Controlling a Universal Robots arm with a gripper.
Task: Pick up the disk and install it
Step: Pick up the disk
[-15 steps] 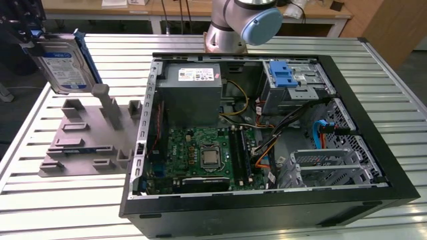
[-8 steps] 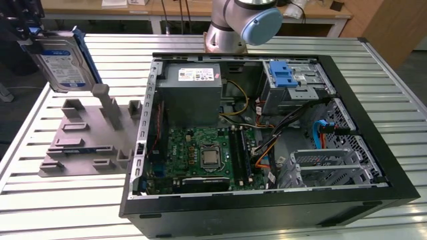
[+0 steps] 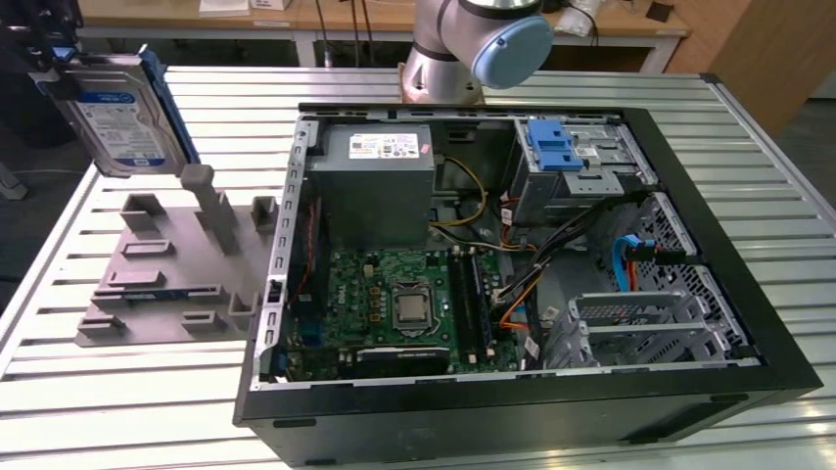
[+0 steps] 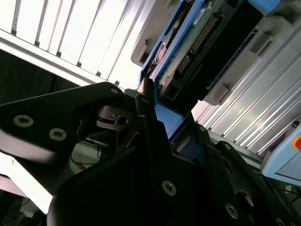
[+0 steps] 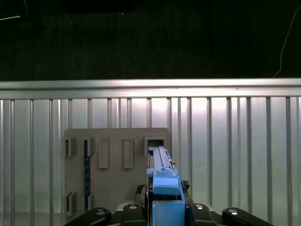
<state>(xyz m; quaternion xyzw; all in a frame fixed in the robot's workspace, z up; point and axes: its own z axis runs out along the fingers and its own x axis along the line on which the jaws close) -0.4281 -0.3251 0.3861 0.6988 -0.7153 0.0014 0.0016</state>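
fingers (image 4: 148, 117) are clamped tight on the disk (image 4: 207, 42), pinching its blue frame from both sides, you can see that in both wrist views. gripper (image 5: 164, 212) has it upright and edge-on in the first wrist view, right over a grey holder (image 5: 113, 174). in the exterior view the disk (image 3: 120, 122) hangs in the air with its label facing the camera, above that holder and its slots and posts, not touching it as far as i can tell. holder sits on a slatted metal table (image 3: 131, 401). open pc case (image 3: 523, 411) lies on the same table, on the exterior view's right of the holder, motherboard (image 3: 392, 294) showing. arm (image 3: 471, 44) stands at the case's far side.
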